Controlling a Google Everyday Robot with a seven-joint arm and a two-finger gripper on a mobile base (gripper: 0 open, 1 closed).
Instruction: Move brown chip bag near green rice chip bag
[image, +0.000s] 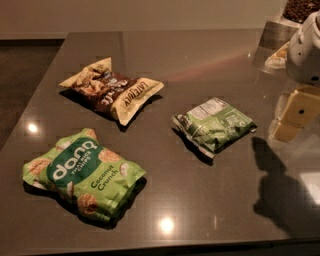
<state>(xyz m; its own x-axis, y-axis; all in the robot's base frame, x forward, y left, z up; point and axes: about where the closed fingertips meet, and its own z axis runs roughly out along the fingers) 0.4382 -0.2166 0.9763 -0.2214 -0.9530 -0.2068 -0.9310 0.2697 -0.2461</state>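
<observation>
The brown chip bag lies on the dark table at the back left, with a dark brown middle and cream-yellow ends. The green rice chip bag, bright green with the "dang" logo, lies at the front left, apart from the brown bag. My gripper hangs at the right edge of the view, above the table and to the right of all the bags. It holds nothing that I can see.
A smaller, darker green bag with a white label lies in the middle right, between my gripper and the brown bag. My arm's white body fills the top right corner. The table's left edge runs diagonally; the floor lies beyond.
</observation>
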